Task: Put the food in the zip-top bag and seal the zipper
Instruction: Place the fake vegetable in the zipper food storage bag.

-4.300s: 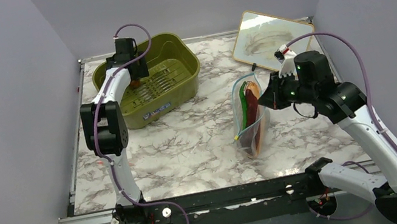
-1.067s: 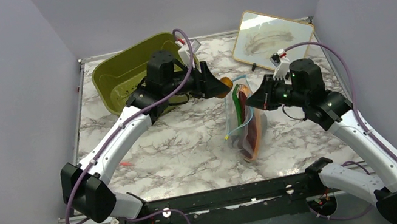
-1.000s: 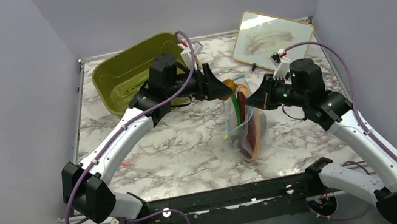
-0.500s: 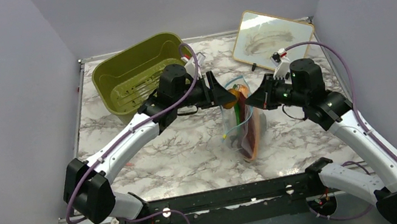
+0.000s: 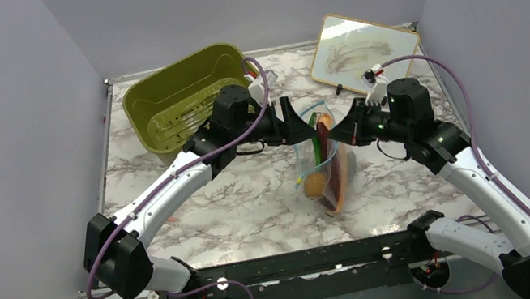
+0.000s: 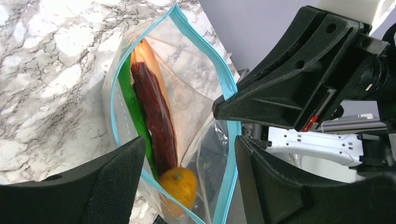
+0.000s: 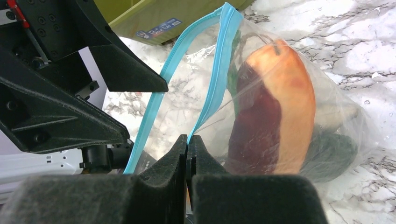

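Observation:
The zip-top bag [image 5: 327, 163] hangs upright at mid-table with its mouth open. My right gripper [image 5: 343, 134] is shut on the light blue zipper [image 7: 210, 88] at the mouth's right edge [image 7: 188, 140]. My left gripper [image 5: 295, 121] stands open at the mouth, nothing between its fingers [image 6: 112, 182]. An orange round food [image 6: 180, 184] is loose just inside the bag, low in it in the top view [image 5: 317, 183]. Also inside are the orange and dark red hot-dog piece [image 6: 152, 98] and a green vegetable [image 6: 133, 109]. Dark green pieces [image 7: 334, 149] lie at the bottom.
The olive-green tub [image 5: 183, 102] stands tilted at the back left, behind my left arm. A framed whiteboard [image 5: 364, 54] lies at the back right. Grey walls close in the table on three sides.
My left arm came from the tub to the bag's mouth with the orange food. Its jaws opened and the orange piece dropped into the bag. The right gripper kept its hold.

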`<state>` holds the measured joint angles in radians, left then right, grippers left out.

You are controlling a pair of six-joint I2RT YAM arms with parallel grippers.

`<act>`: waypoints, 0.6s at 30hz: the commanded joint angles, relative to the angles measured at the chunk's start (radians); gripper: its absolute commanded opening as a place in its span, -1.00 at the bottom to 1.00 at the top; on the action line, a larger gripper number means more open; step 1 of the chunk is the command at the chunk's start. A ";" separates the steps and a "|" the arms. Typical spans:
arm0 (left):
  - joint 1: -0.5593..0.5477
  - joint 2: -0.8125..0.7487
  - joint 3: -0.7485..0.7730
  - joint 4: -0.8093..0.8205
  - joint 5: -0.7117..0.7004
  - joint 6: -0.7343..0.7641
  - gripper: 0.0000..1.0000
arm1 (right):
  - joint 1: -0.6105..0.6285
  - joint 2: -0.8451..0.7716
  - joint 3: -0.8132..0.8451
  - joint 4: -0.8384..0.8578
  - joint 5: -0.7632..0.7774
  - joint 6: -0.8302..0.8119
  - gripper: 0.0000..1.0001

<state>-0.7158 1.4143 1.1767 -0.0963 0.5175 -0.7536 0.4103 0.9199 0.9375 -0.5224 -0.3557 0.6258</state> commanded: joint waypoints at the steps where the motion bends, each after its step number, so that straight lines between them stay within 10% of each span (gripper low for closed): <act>1: -0.005 -0.038 0.024 -0.018 0.018 0.113 0.42 | 0.000 -0.020 0.034 0.033 0.043 0.025 -0.98; 18: -0.005 -0.312 -0.143 0.091 0.041 0.587 0.32 | -0.001 -0.143 -0.003 0.072 0.231 0.385 -0.98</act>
<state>-0.7158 1.1370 1.1286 -0.0898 0.4911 -0.2531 0.4103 0.8162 0.9447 -0.5411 -0.2031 0.8757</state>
